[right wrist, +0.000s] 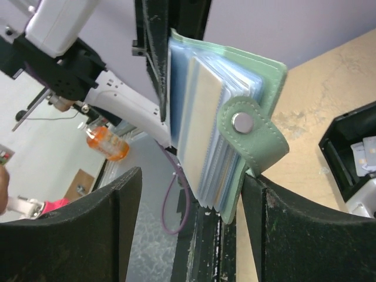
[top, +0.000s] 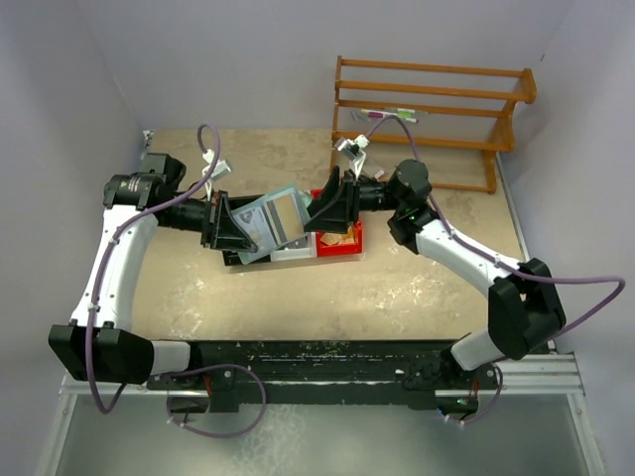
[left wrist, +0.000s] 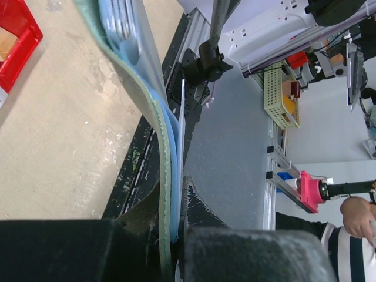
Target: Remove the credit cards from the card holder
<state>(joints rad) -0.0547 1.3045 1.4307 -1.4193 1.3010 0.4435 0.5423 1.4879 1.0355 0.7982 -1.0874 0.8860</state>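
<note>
1. Top view: the left gripper point(top: 236, 230) and right gripper point(top: 322, 208) face each other above the surface point(top: 248, 297). The card holder point(top: 273, 223) is raised between them, over a black bin point(top: 347, 241) and a pale bin point(top: 293, 252). A wooden rack point(top: 437, 109) stands at the far right.
2. Left wrist view: the left jaws are pressed together on the card holder point(left wrist: 147, 88), pinching its green cover and blue sleeves at one edge. The holder curves away from the jaws. A corner of the red bin point(left wrist: 14, 35) sits on the surface point(left wrist: 64, 129).
3. Right wrist view: the right jaws are spread, with one finger on each side of the holder's point(right wrist: 217, 135) lower edge.
   - There is a clear gap on the left.
   - On the side of the snap strap point(right wrist: 244, 126), I cannot tell whether the finger touches.
   - The credit cards point(right wrist: 202, 111) sit inside the clear sleeves.
</note>
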